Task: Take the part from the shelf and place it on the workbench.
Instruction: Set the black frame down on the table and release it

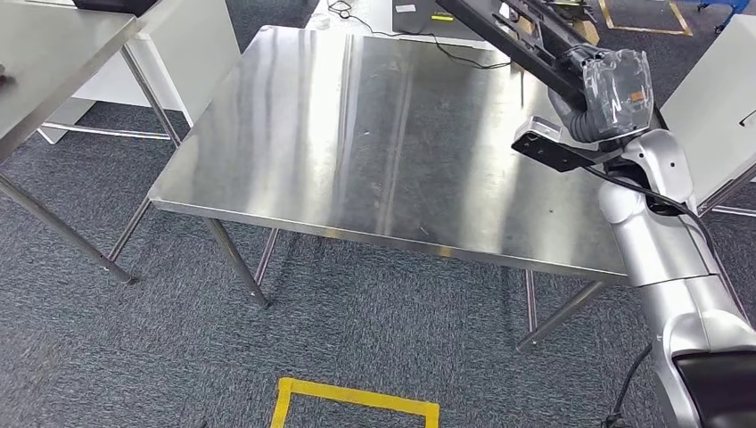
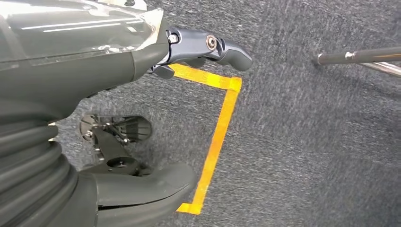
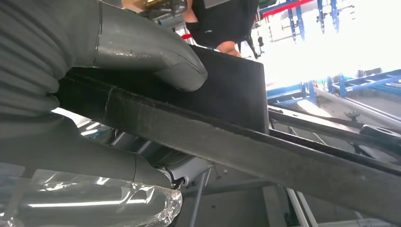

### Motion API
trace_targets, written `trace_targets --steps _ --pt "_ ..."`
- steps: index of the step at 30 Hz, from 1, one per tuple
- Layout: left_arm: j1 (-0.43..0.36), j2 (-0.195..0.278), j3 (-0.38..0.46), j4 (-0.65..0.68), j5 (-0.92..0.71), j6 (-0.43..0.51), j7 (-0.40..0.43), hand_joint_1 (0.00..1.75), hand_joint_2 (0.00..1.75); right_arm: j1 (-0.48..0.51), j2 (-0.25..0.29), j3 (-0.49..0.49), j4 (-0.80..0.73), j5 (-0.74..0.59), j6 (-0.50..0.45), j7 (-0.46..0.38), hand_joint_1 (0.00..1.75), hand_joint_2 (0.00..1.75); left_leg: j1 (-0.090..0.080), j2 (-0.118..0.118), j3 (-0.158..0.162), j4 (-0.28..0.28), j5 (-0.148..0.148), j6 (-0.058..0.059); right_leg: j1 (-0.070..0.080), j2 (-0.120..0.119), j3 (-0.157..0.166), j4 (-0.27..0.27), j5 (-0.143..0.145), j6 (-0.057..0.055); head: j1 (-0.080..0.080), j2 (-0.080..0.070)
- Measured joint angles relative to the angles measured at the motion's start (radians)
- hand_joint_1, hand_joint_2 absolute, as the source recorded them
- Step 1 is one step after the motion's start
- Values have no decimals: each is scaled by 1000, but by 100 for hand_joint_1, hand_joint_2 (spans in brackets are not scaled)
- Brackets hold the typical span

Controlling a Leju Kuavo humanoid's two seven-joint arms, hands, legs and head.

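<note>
Right hand (image 1: 615, 89) grips a long black part (image 1: 513, 36), cut off by the frame, above the workbench (image 1: 357, 152); left hand (image 2: 142, 61) hangs open.

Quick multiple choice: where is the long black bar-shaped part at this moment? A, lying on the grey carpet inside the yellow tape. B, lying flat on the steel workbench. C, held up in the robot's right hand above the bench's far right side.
C: the right hand grips the long black bar-shaped part above the steel workbench.
</note>
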Motion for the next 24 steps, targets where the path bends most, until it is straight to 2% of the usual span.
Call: trace_targets --steps 1,2,3,5,8,10,12,13,14,15,17,18,19,22,24 --pt "0 0 0 0 0 0 0 0 175 1 1 0 -1 1 0 0 175 175 1 0 6 4 -8 -7 -2 -3 25 -68 26 4 0 0" --pt "0 1 0 0 0 0 0 0 175 1 1 -1 -2 3 -1 0 175 175 0 0 9 6 -15 -14 -1 -7 45 -115 40 -2 0 0" --pt "0 1 0 0 -1 -1 0 0 175 4 2 -1 -3 5 -2 1 175 175 -2 1 10 9 -21 -21 2 -9 56 -138 46 -14 0 0" --pt "0 2 0 0 -1 -1 0 0 175 11 5 -2 -5 10 -3 2 175 175 -3 3 11 14 -30 -31 5 -7 64 -139 42 -40 -2 0" --pt "-3 4 0 0 -2 -1 1 0 175 17 8 -5 -10 16 -3 4 175 175 1 5 2 40 -44 -41 -2 -4 77 -138 40 -56 -3 0" --pt "-4 4 0 0 -2 -1 1 0 175 16 10 -7 -13 18 -3 4 175 175 4 5 -46 125 -69 -49 0 -4 85 -138 32 -67 -5 0" --pt "-4 4 -1 0 -2 -2 1 0 175 19 14 -9 -14 20 -3 4 175 175 6 5 -129 247 -109 -54 5 -3 94 -138 21 -77 -6 0" --pt "-3 4 -1 0 -2 -2 2 0 175 22 15 -9 -14 21 -3 4 175 175 6 5 -162 283 -115 -54 8 -2 100 -138 15 -79 -6 0" --pt "-2 4 -1 0 -2 -2 2 0 175 26 17 -10 -14 21 -3 4 175 175 6 5 -179 284 -100 -50 11 -1 108 -138 9 -80 -7 0" --pt "-2 4 -1 0 -2 -2 2 0 175 29 18 -10 -14 22 -3 4 175 175 4 4 -177 248 -65 -44 14 1 117 -138 2 -80 -7 0" --pt "-3 7 -1 0 -2 -2 3 0 175 30 21 -10 -16 23 -3 4 175 175 -3 4 -135 120 23 -20 17 2 136 -140 -11 -79 -6 0" --pt "-3 9 -1 0 -2 -2 3 0 175 29 22 -11 -16 23 -3 4 175 175 -8 4 -114 66 46 -9 17 4 142 -143 -16 -76 -6 0" --pt "-4 11 -1 0 -2 -2 3 0 175 28 23 -11 -18 24 -3 4 175 175 -14 4 -98 31 55 0 16 5 146 -147 -20 -72 -5 0" --pt "-4 12 -2 0 -3 -2 4 0 175 31 27 -12 -20 27 -3 4 175 175 -21 5 -62 -10 51 18 22 5 159 -149 -16 -52 -6 0" --pt "-4 12 -2 0 -2 -1 4 0 175 29 27 -13 -21 27 -3 4 175 175 -19 5 -34 -29 55 26 22 4 143 -104 -26 -45 -5 0"
